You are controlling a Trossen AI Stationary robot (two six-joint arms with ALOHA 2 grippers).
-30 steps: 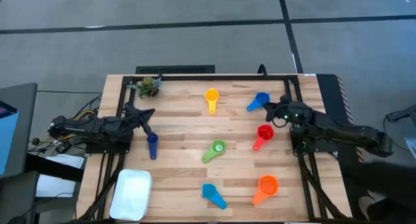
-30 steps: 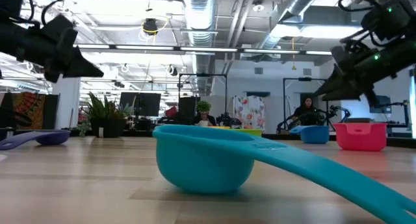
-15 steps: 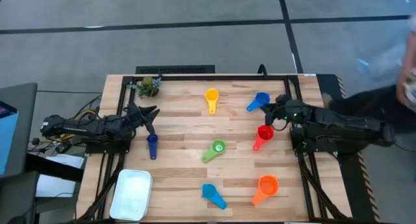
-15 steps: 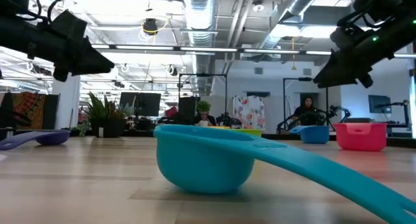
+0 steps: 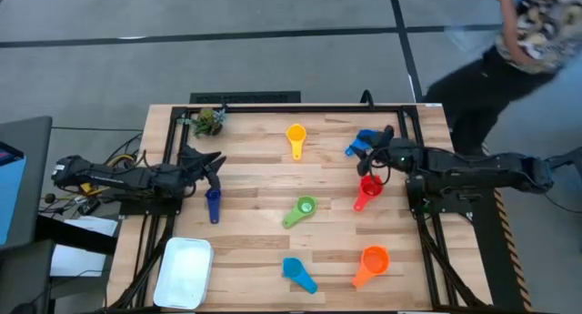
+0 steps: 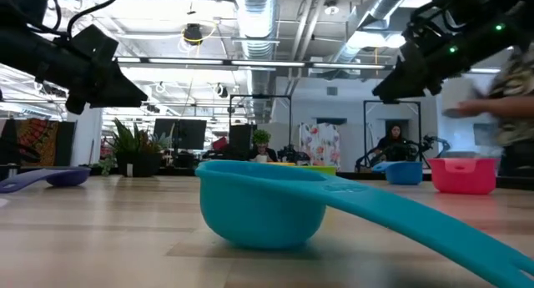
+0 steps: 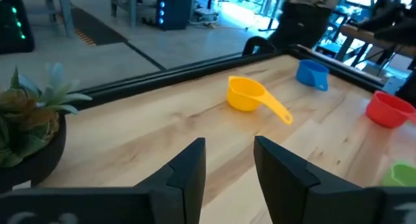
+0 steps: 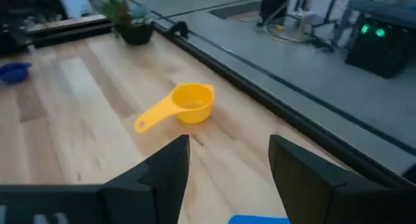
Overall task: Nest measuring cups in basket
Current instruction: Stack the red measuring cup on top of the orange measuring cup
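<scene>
Seven measuring cups lie apart on the wooden table: yellow (image 5: 296,136), blue (image 5: 363,139), red (image 5: 367,187), green (image 5: 300,209), orange (image 5: 372,260), light blue (image 5: 296,274) and dark blue (image 5: 213,203). The white basket (image 5: 185,271) sits at the near left corner, nothing in it. My left gripper (image 5: 209,164) (image 7: 227,165) hovers open just beyond the dark blue cup, pointing toward the yellow cup (image 7: 250,97). My right gripper (image 5: 375,150) (image 8: 227,162) is open above the table between the blue and red cups; the blue cup's edge (image 8: 260,219) shows between its fingers.
A small potted plant (image 5: 209,121) stands at the far left corner. A black frame (image 5: 300,108) runs along the table's far and side edges. A person (image 5: 509,50) moves beside the table's far right corner. Bare wood lies between the cups.
My right gripper has moved toward the table's left, from beside the right frame rail to a place over the blue and red cups. A person has come into view beyond the far right corner. No cup has moved.
</scene>
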